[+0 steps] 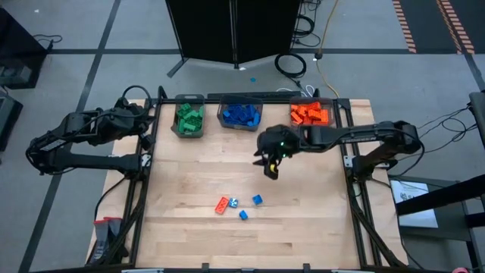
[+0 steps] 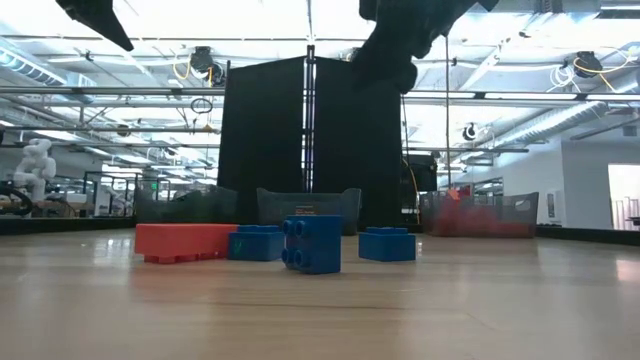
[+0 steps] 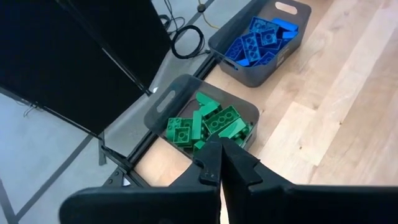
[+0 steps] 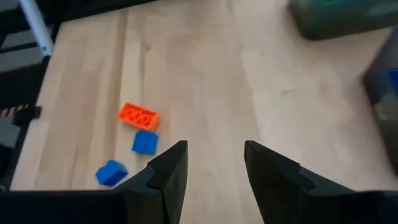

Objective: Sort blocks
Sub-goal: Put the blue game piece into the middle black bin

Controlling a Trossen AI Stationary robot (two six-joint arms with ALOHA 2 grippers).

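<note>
**Right gripper empty above mid-table; four loose blocks on the near side**

The right gripper (image 1: 270, 168) hangs over the middle of the table (image 1: 189, 235), fingers parted with bare wood showing between them in its wrist view; nothing is held. The left gripper (image 3: 222, 163) sits at the table's far-left corner, beside the green bin (image 1: 189, 117), fingers pressed together and empty.

Loose blocks lie near the table's centre, on the near side of the right gripper: an orange-red block (image 1: 221, 204), a blue block (image 1: 234, 202) just beside it, a second blue block (image 1: 258, 199) a little to the right, and a third blue block (image 1: 243, 215) nearest the front edge. All four rest flat on the wood, clear of both grippers.

Three grey bins stand in a row along the far edge: green blocks (image 1: 189, 119) fill the left one, blue blocks (image 1: 241, 114) the blue bin (image 1: 240, 114) in the middle, orange-red blocks (image 1: 310, 114) the orange-red bin (image 1: 311, 113) on the right.
</note>
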